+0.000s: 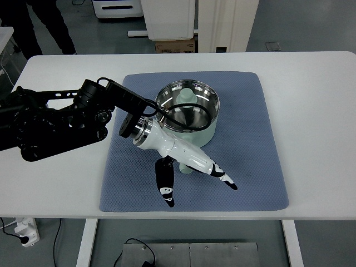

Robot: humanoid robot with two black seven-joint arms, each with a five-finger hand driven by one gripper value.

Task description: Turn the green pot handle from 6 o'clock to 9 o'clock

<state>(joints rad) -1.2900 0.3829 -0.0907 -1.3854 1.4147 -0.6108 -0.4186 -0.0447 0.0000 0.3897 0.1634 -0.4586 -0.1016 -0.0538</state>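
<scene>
**White table, blue mat, green pot**

Broad white table (311, 111) with rounded corners, filling most of the top view. Spread flat across its middle, a blue-grey quilted mat (250, 144), roughly square, near edge close to the table's near edge. Standing on the mat's far half, a pale green pot (208, 130) with a shiny steel interior. Bare white surface left and right of the mat. Beneath the near edge, white table legs and grey floor.

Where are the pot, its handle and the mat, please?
pot (206, 132): top view, pale green side wall.
handle (185, 167): top view, stub showing between the fingers.
mat (250, 161): top view, bare blue cloth right of the pot.
</scene>
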